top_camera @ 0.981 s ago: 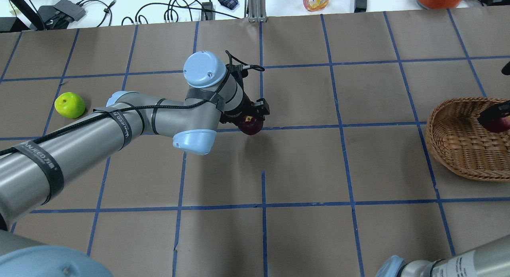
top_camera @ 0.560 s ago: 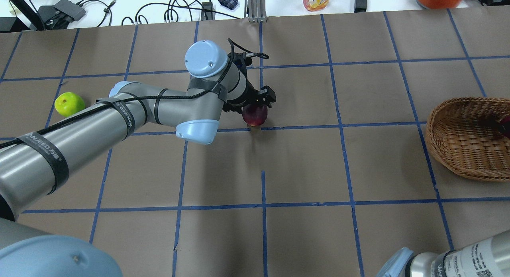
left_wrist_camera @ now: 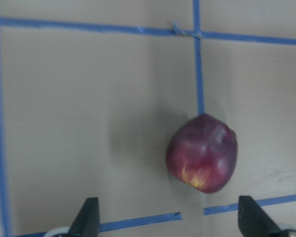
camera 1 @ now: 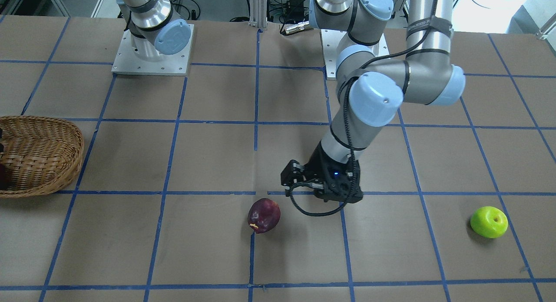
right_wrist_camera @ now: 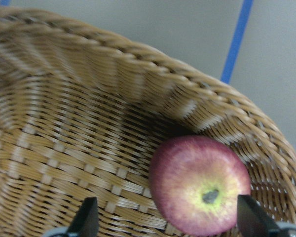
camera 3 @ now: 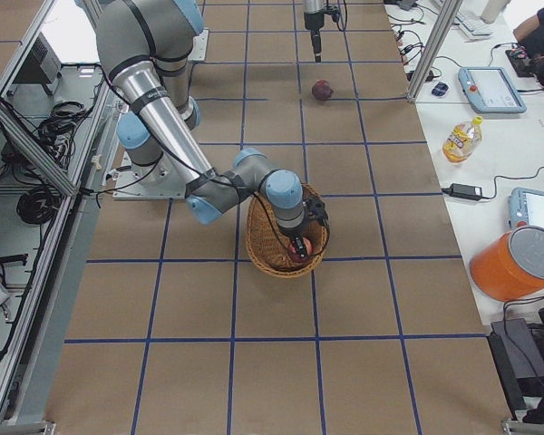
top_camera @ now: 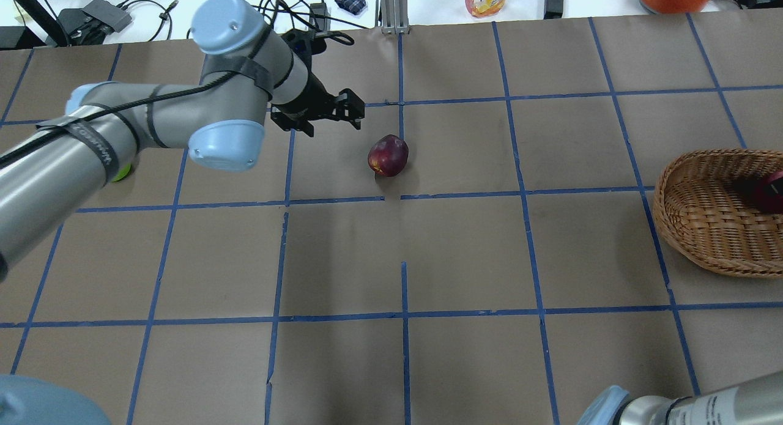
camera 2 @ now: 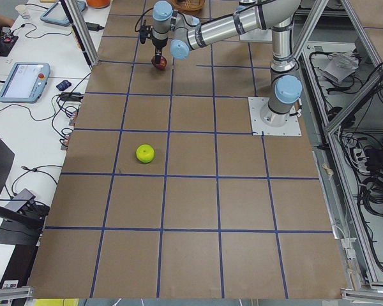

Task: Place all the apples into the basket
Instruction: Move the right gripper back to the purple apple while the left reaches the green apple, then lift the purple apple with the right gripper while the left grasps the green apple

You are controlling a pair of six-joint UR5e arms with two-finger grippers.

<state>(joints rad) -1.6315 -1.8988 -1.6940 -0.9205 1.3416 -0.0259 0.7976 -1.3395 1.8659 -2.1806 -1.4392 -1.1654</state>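
I see left gripper [top_camera: 358, 114] spread, empty, at maroon apple's [top_camera: 388, 156] 10 o'clock overhead, apart, apple on table [top_camera: 465, 247], long axis roughly 1-to-7, right gripper [right_wrist_camera: 167, 222] parted over red apple [right_wrist_camera: 200, 184], dimple up, inside basket [right_wrist_camera: 89, 128], green apple [camera 1: 489, 222] well apart.

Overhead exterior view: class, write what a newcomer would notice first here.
The dark maroon apple lying alone mid-table, with the left claw open just beside it, not touching. At the right edge sits the wicker basket holding a red apple; a lime green apple is mostly hidden under the left arm.
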